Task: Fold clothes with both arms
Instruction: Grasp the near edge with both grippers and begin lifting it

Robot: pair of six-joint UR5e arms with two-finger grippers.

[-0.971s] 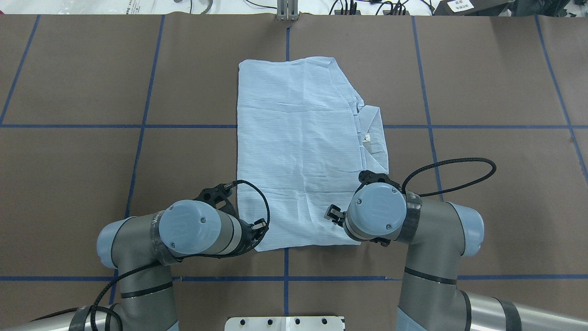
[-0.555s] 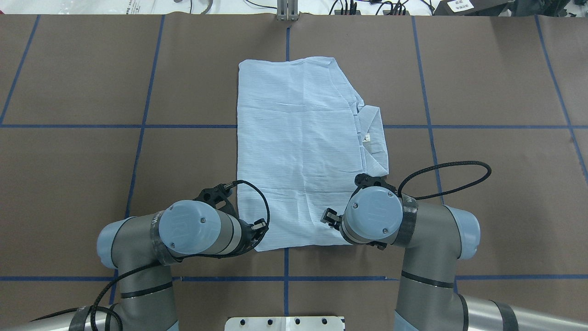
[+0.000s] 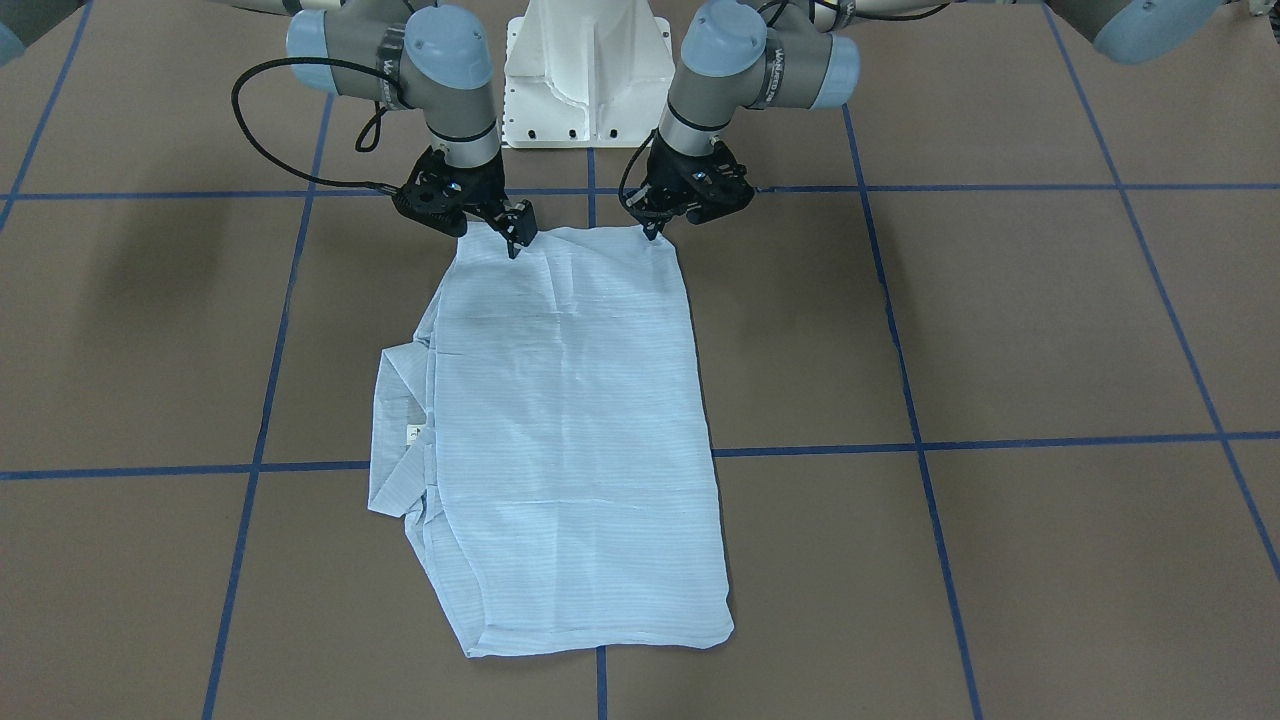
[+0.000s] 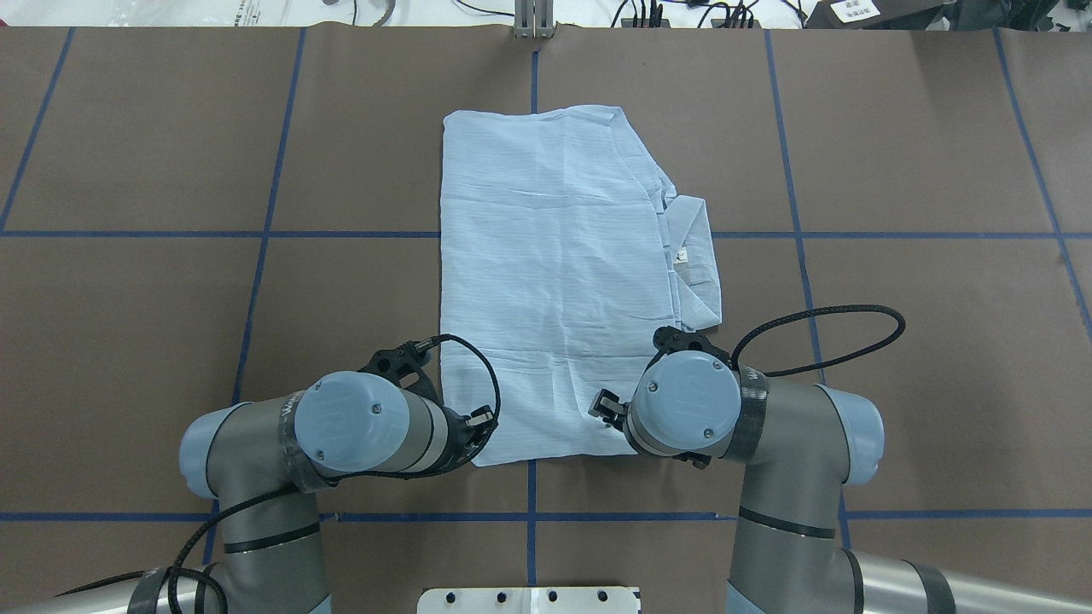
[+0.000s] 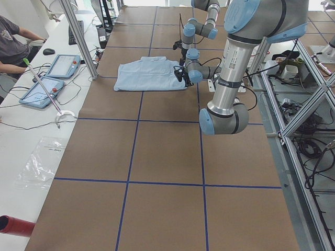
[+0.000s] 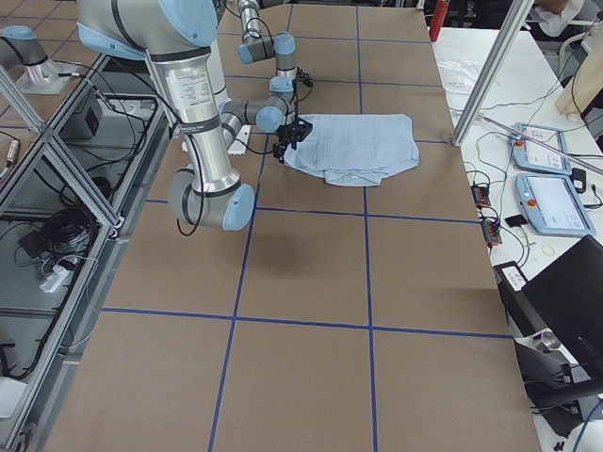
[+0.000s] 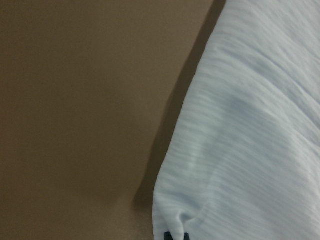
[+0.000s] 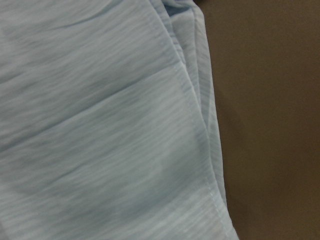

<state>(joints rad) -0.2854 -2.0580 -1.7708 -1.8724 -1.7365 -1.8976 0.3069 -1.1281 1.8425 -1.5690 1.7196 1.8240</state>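
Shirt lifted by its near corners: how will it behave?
Likely floppy: the shirt lies flat, creased, and puckers at the left gripper. Probably light, being thin. Stacked layers by the collar may slide apart.

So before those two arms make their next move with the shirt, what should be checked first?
1. Shirt lying flat: ok. The shirt is a smooth folded rectangle on the table.
2. Left gripper holding its near corner: ok. The wrist view shows cloth puckered where it pinches.
3. Right gripper holding the other near corner: cannot tell. It sits at the near edge, but its grip is not visible.
4. Collar tucked in: not ok. The collar sticks out on the right gripper's side.
5. Cable clear of cloth: cannot tell. A black cable loops above the left gripper's corner.
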